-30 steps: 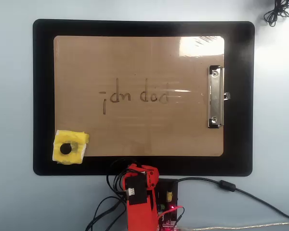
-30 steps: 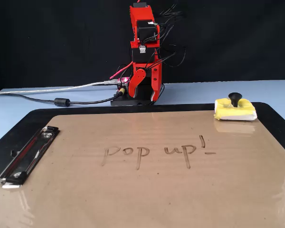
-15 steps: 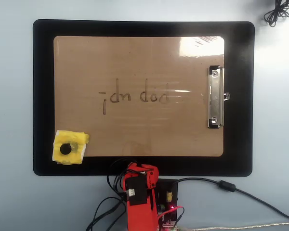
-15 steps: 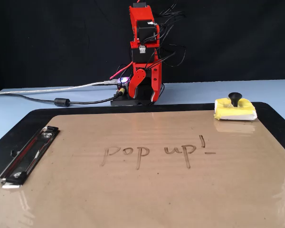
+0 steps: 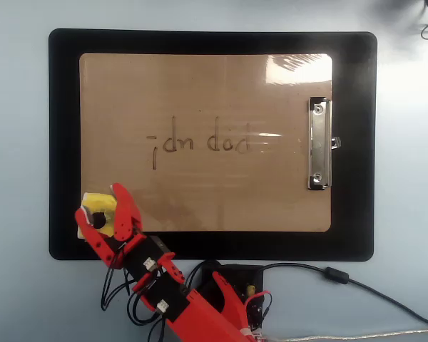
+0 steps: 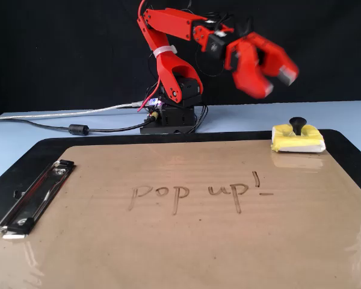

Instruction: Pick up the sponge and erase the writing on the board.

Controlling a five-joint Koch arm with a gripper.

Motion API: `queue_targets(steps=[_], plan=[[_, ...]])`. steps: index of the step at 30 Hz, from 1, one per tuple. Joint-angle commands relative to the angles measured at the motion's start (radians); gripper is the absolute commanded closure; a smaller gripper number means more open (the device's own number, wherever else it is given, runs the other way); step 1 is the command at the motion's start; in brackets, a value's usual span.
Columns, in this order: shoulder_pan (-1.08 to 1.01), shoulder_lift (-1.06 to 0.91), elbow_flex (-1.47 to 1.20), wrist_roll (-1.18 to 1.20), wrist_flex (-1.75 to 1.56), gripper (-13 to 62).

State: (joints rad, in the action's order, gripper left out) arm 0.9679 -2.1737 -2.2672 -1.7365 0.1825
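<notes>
The yellow sponge point(image 5: 102, 204) with a black knob lies on the near left corner of the tan board point(image 5: 200, 85) in the overhead view, and at the far right of the board point(image 6: 168, 247) in the fixed view point(image 6: 298, 141). The dark writing point(image 5: 200, 142) runs across the board's middle and appears upside down in the overhead view. My red gripper point(image 5: 98, 201) is open with a jaw on each side of the sponge seen from above. In the fixed view my gripper point(image 6: 275, 81) hangs well above the sponge, blurred, holding nothing.
The board lies on a larger black mat point(image 5: 64, 142). A silver clip point(image 5: 318, 142) sits at the board's right end in the overhead view, left in the fixed view point(image 6: 33, 198). The arm base point(image 6: 171, 114) and cables point(image 5: 357, 285) lie beyond the mat's edge.
</notes>
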Motion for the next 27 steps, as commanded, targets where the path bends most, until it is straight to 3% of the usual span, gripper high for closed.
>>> queue_targets(steps=[1,7,15,22,27], plan=[[0.095,0.006,0.055,0.130,-0.115,17.3],[0.100,0.183,0.138,0.403,-0.121,18.5],[0.166,0.222,0.028,0.344,-0.153,17.1],[0.198,0.453,-0.222,0.341,-0.838,18.3],[0.229,0.540,-0.196,0.342,-0.850,18.1]])
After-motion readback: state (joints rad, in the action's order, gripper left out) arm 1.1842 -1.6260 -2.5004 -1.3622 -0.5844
